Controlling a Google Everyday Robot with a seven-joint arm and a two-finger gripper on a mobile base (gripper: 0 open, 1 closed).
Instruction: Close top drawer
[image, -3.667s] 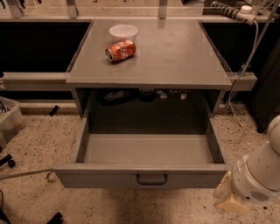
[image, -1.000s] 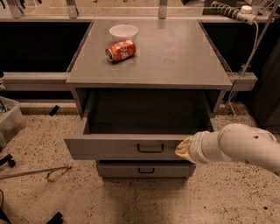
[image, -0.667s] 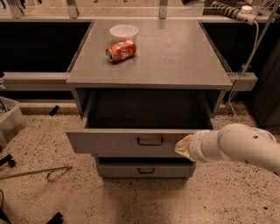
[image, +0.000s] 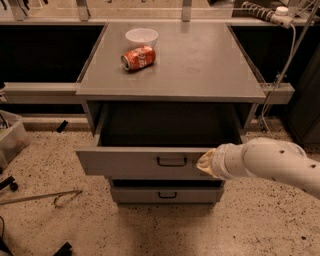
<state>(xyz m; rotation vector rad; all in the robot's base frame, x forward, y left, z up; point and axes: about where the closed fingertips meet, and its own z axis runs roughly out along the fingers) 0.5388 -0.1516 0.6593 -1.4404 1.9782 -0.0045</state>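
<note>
The top drawer (image: 125, 162) is a wide grey metal drawer with a small black loop handle (image: 171, 161) at its centre. It stands partly open under the grey cabinet top, its dark inside showing. My gripper (image: 202, 163) is at the end of the white arm (image: 270, 162) that comes in from the right. It is against the drawer front, just right of the handle.
A lying red soda can (image: 138, 58) and a white bowl (image: 141, 37) sit on the cabinet top (image: 200, 60). A lower drawer (image: 167, 194) sits below the top one. A clear bin (image: 12, 140) is at the left, loose tools lie on the speckled floor, and a cable hangs at the right.
The top drawer has slid a long way in, from fully pulled out to partly open. My arm has come in from the right to the drawer front and followed it inward.
</note>
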